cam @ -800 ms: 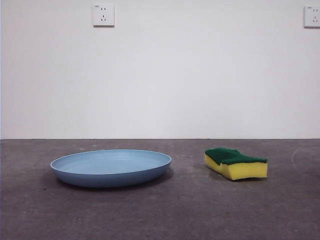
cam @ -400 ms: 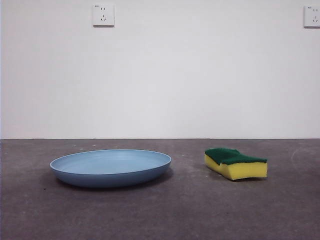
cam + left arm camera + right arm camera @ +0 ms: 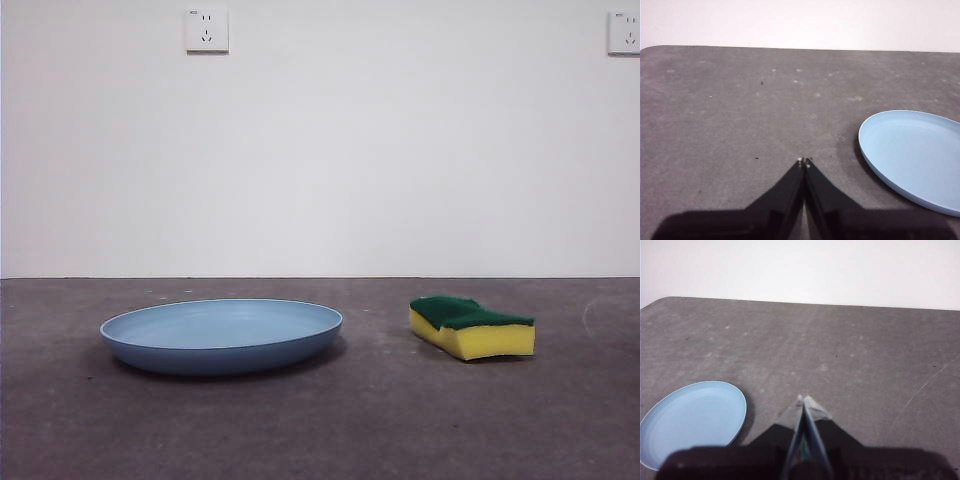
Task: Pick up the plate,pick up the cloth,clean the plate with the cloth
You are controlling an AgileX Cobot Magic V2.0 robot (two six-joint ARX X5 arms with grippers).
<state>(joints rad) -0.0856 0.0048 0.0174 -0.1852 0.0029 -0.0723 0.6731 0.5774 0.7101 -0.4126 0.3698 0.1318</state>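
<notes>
The grey surface (image 3: pixel 320 420) carries everything, and the plate (image 3: pixel 222 335) serves as the landmark: it lies flat, rim up, untouched. The left tool (image 3: pixel 804 161) hangs above bare surface just beside the plate's edge, jaws pressed together and holding nothing, so it looks the nearer one for the first pick. The right tool (image 3: pixel 804 399) hovers on the plate's other side, likewise closed and empty. The cloth (image 3: pixel 471 326), a yellow sponge with its green layer up, sits apart from the plate on that right-tool side, its long axis running roughly away from the plate. Neither wrist view shows the cloth; the right tool's own body likely hides it, and both arms are out of the front view.
</notes>
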